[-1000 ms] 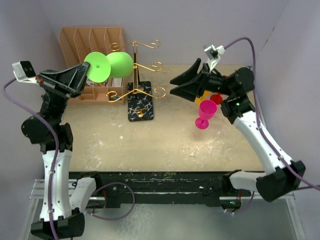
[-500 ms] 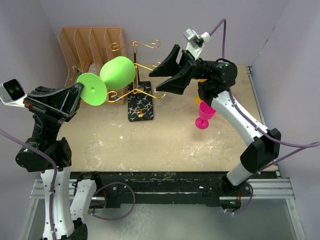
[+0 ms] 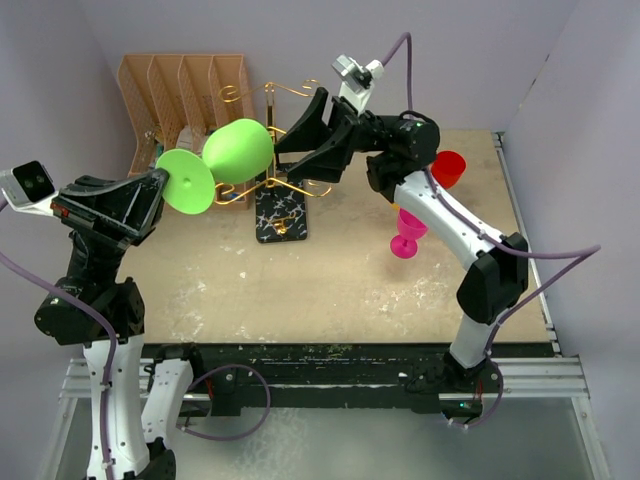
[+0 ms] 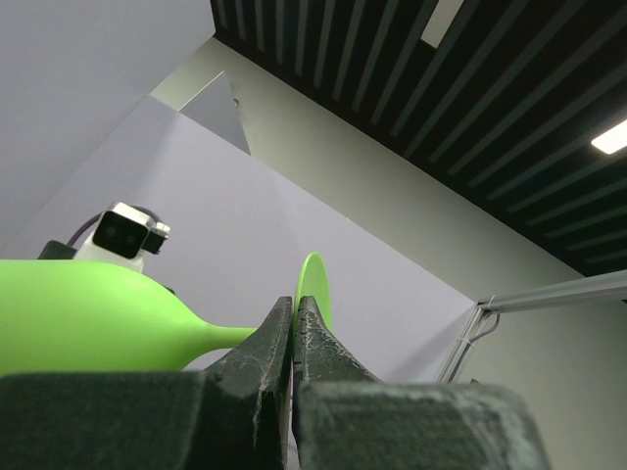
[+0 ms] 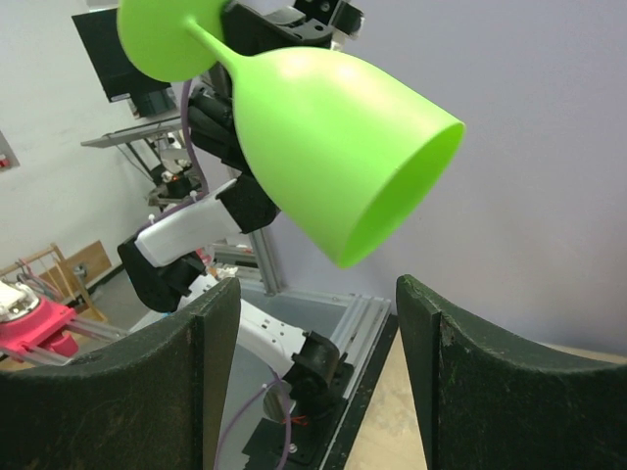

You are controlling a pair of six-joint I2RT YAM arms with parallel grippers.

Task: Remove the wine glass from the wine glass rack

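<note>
Since half a sec ago my right pincer [image 3: 288, 160] has swung further left, up to the wine glass rack [image 3: 283, 190]. The wine glass [image 3: 238, 150] has barely shifted. My left pincer [image 3: 158, 187] is pinching the rim of the foot. The left wrist view shows both fingers [image 4: 265, 352] clamped on it. Right pincer is spread wide, holding nothing.

Glass is up in the air, lying approx. on its side w/ foot to the left & near, bowl mouth to the right & far. So its long axis runs from my left pincer toward the rack's left hook arms, and the bowl sits just beside them. Touching or not, can't tell from above. In the right wrist view the bowl [image 5: 333, 166] hangs above my spread fingers, no contact.

My guess: right arm does the job, closing on the glass & lifting it away once the left lets go. Right pincer is nearer the bowl, prob. about to grip the glass.
</note>
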